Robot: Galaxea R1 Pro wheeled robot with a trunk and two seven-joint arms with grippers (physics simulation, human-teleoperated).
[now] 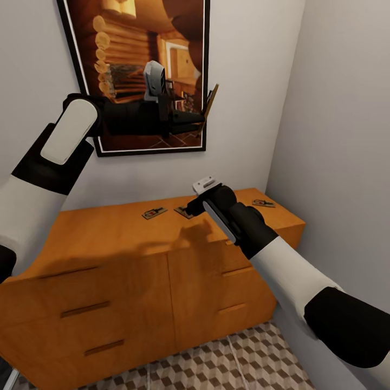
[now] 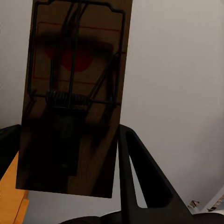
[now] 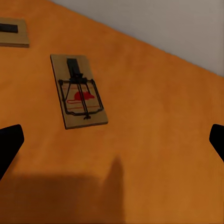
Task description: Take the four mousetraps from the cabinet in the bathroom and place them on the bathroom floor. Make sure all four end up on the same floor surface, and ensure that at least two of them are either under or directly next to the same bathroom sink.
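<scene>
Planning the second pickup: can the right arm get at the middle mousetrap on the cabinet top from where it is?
Probably yes: the right pincer hangs open above the middle mousetrap, and nothing lies between them on the cabinet top.

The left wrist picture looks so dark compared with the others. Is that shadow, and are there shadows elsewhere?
In the left wrist view, the flat brown wooden mousetrap in the left gripper is unlit against the pale wall. In the right wrist view a soft dark shadow lies on the glossy orange-brown cabinet top. The head view shows arm shadows there too, softly blurred.
</scene>
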